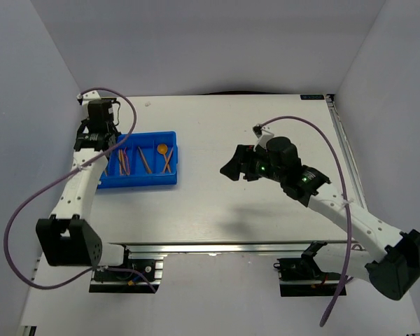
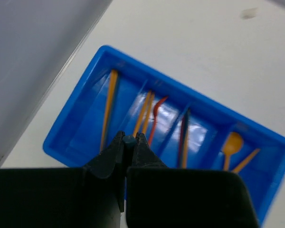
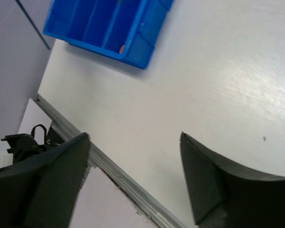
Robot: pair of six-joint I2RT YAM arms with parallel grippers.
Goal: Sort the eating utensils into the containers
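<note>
Blue tray (image 1: 138,160) sits on the left side of the table (image 1: 217,210), right in front of the left arm. We count four long compartments in the left wrist view:
- Far left: one orange stick (image 2: 109,108).
- Next: two orange sticks (image 2: 143,114) plus a curved red utensil (image 2: 156,118).
- Third: a dark utensil (image 2: 184,130) with an orange one tight against it.
- Last: an orange spoon (image 2: 232,144), bowl up, and another orange stick (image 2: 247,160).

Left gripper (image 2: 128,140) hangs over the tray's near edge with its jaws pinched together. We see a small dark nub at the tips and can't tell what it is.

Right gripper (image 3: 133,154) is well apart from the tray, over bare table mid-right, jaws spread wide with nothing between them.
</note>
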